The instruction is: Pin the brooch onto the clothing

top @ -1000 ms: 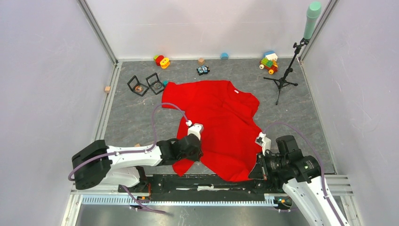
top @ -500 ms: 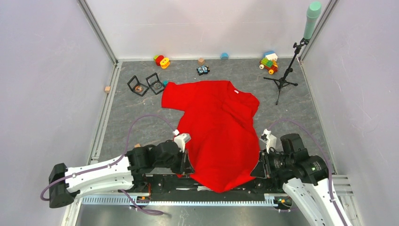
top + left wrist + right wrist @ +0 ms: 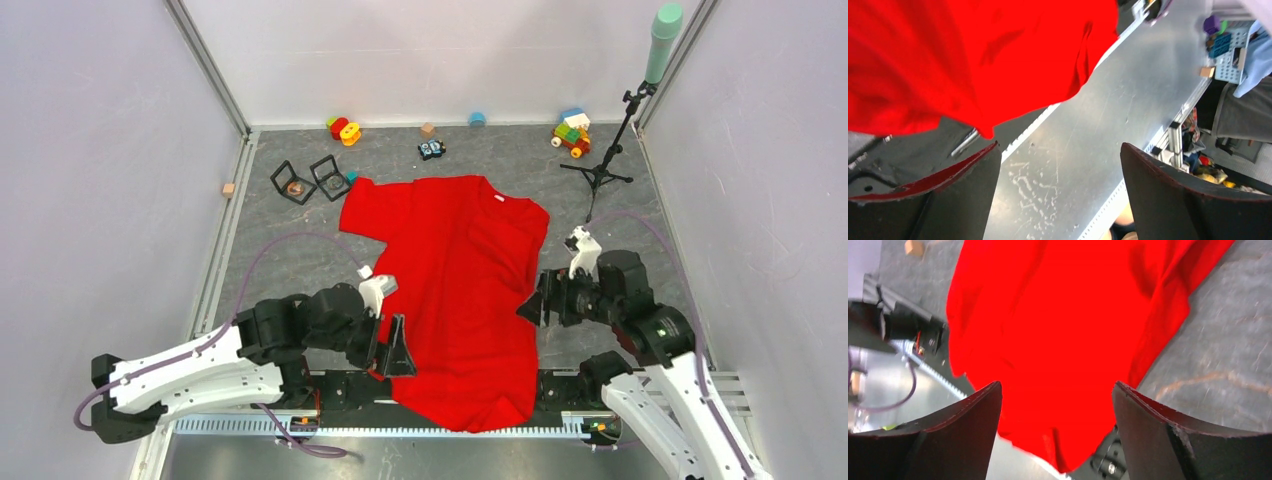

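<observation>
Red shirt lies spread flat, its hem overhanging the near edge of the table. Beside the shirt's left hem the left gripper and beside its right edge the right gripper both hang with jaws spread, empty. No brooch shows on the shirt, so the pinning looks wholly undone.

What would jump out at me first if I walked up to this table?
The bright red T-shirt, spread out in the middle of the grey table with its hem reaching over the near edge. Next, the two white-and-black arms flanking it: the left end effector and right end effector are both open at the shirt's sides, holding nothing. Small colourful toys lie along the far wall.
</observation>
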Motion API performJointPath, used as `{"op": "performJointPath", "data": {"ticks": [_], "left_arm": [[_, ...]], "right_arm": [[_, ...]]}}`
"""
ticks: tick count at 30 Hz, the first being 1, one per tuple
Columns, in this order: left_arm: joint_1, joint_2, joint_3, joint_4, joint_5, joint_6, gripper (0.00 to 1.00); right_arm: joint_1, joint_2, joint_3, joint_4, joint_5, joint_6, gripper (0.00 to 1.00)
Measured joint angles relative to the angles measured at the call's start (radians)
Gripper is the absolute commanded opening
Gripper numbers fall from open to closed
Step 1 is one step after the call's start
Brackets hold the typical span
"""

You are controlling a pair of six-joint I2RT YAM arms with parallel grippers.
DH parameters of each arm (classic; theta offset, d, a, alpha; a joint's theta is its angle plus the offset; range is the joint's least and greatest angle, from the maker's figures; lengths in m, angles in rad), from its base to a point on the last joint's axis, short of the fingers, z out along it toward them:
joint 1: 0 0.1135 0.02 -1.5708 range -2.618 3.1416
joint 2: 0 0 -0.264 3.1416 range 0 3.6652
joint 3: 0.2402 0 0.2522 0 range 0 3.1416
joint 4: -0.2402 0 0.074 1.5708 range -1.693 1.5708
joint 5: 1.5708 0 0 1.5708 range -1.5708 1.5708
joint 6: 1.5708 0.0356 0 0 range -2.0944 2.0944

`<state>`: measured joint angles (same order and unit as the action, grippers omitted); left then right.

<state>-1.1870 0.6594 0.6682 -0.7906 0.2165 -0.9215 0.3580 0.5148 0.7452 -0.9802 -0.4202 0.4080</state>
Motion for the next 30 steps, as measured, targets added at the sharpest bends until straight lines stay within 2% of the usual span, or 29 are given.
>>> {"op": "performJointPath", "data": {"ticks": [1,5,10,14,20,25,30], "left_arm": [[0.0,0.026,0.048,-0.006,-0.019,0.013,1.0],[0.001,0.16,0.195,0.028,-0.124,0.084,1.0],[0.07,0.339,0.248,0.137,-0.189,0.166,1.0],[0.225,0.418,0.23,0.235,-0.178,0.19,1.0],[0.427,0.438,0.112,0.392,-0.154,0.19,1.0],[0.483,0.51,0.045,0.435,-0.153,0.185,1.0],[0.487,0.527,0.006,0.488,-0.156,0.171,1.0]], "right_arm": [[0.0,0.015,-0.025,0.058,0.017,0.015,0.83],[0.0,0.148,-0.109,0.279,0.099,0.044,0.73],[0.0,0.399,-0.112,0.486,0.222,0.011,0.63],[-0.022,0.566,-0.078,0.569,0.31,-0.047,0.6],[-0.126,0.703,-0.042,0.673,0.323,-0.117,0.58],[-0.168,0.829,0.02,0.719,0.303,-0.164,0.5],[-0.187,0.948,0.081,0.756,0.266,-0.192,0.45]]}}
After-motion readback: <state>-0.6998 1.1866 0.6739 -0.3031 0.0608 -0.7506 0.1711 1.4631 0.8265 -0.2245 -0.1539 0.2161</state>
